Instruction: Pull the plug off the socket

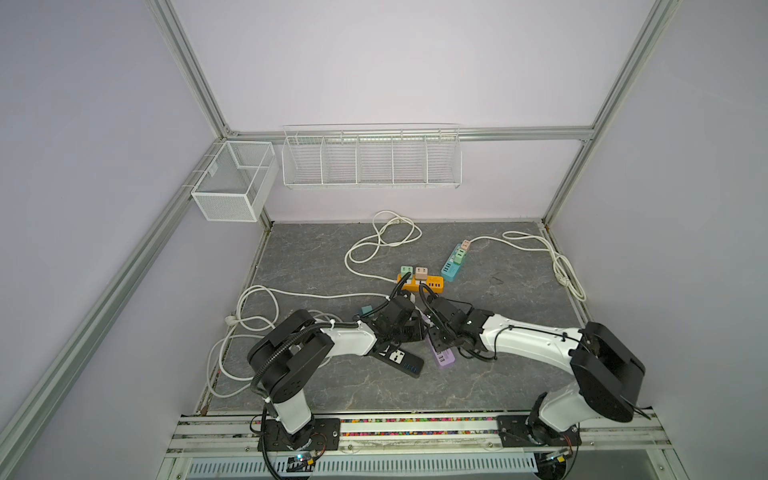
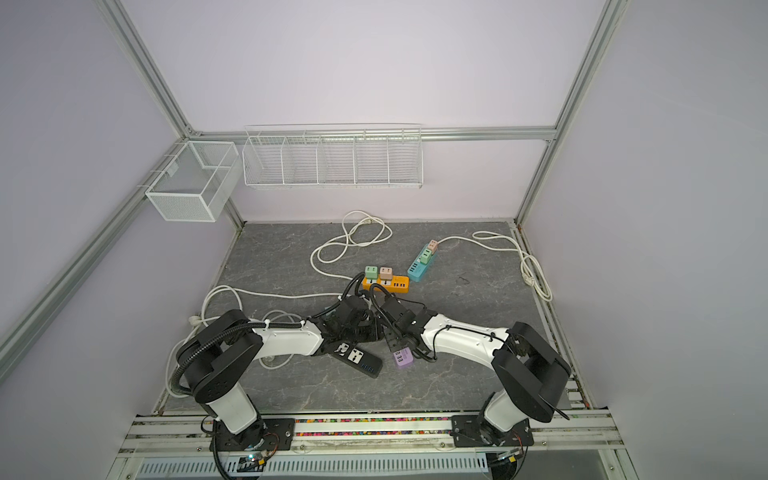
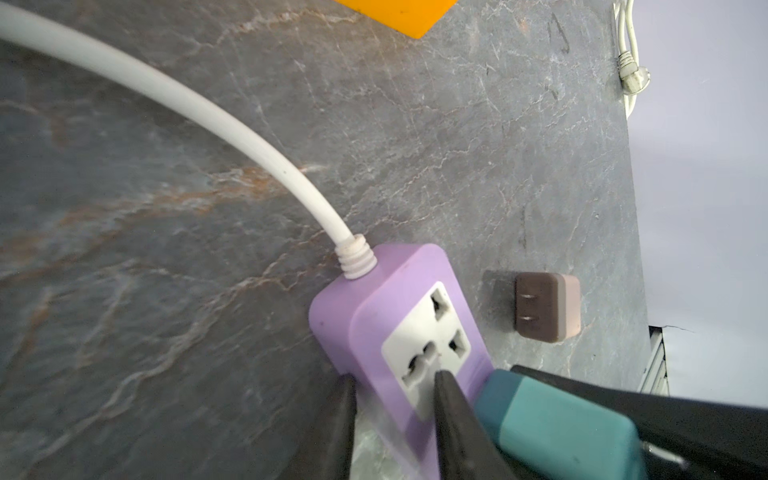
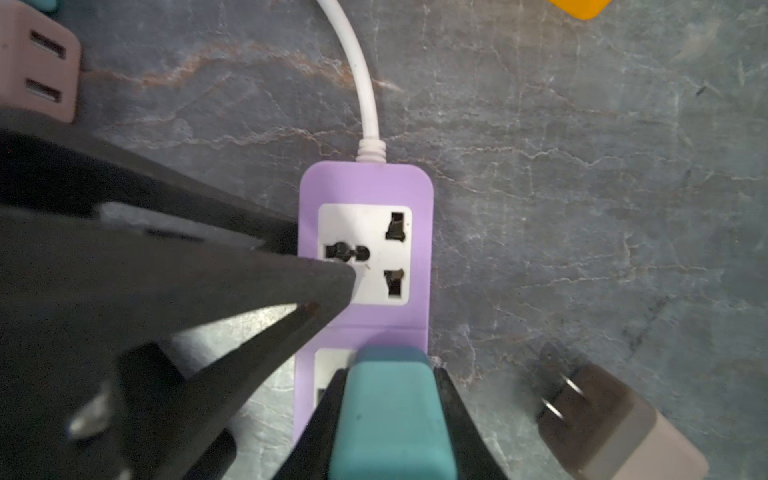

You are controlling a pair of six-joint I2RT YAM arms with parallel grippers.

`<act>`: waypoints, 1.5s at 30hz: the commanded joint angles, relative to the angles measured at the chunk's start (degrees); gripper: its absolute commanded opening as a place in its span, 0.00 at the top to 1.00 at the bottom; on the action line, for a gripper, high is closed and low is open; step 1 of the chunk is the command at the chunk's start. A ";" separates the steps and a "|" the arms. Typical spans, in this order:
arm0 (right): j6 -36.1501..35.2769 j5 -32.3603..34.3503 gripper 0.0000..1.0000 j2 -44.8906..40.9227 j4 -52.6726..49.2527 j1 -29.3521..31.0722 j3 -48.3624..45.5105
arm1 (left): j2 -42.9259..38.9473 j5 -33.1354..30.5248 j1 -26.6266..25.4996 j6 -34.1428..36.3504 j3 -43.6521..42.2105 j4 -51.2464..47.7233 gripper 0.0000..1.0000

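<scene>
A purple power strip (image 4: 365, 183) with a white cord (image 4: 357, 62) lies on the grey table; its far end shows in both top views (image 1: 442, 358) (image 2: 402, 358). A teal plug (image 4: 390, 415) (image 3: 552, 428) sits in its second socket. My right gripper (image 4: 390, 374) is shut on this plug, one finger on each side. The end socket (image 4: 365, 253) is empty. My left gripper (image 3: 395, 378) is closed across the strip's long edge, one finger on the socket face and the other against the side by the table.
A loose brown-and-beige plug (image 3: 546, 307) lies beside the strip, a pink adapter (image 4: 37, 62) on the other side. Behind are an orange strip (image 1: 419, 283) and a blue strip (image 1: 453, 266) with adapters. A black strip (image 1: 399, 359) lies under the left arm. White cords loop around.
</scene>
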 commanded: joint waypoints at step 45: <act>-1.38 -3.79 0.83 -9.88 9.51 -3.75 -5.98 | 6.23 -4.40 -8.81 -18.90 -9.52 1.80 0.67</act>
